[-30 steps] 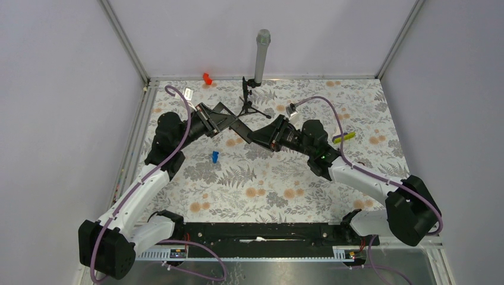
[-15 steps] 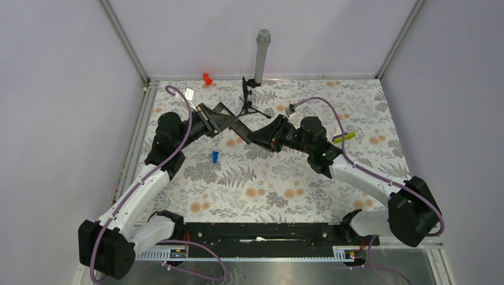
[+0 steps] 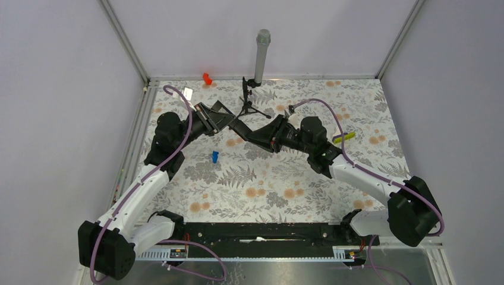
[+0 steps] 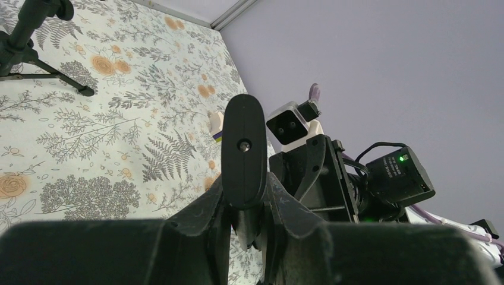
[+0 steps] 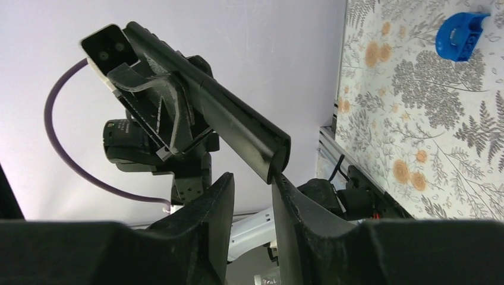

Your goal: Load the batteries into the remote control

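The remote control point(image 3: 239, 126) is a slim black bar held in the air between my two grippers. My left gripper point(image 3: 224, 122) is shut on the middle of it. In the left wrist view the remote point(image 4: 243, 148) stands end-on between the fingers of that gripper point(image 4: 245, 191). My right gripper point(image 3: 254, 135) is open. In the right wrist view the remote's point(image 5: 208, 107) free end touches the tip of one finger, and the gap of the gripper point(image 5: 252, 178) is empty. A small orange-red piece point(image 3: 207, 78) lies at the table's back edge.
A grey post on a small black tripod point(image 3: 254, 89) stands at the back centre, just behind the grippers. A blue piece point(image 3: 214, 156) lies in front of the left gripper. A yellow-green stick point(image 3: 345, 136) lies to the right.
My right gripper has edged left toward the remote's free end and its wrist has rolled a little. The left gripper keeps hold of the remote, almost still.
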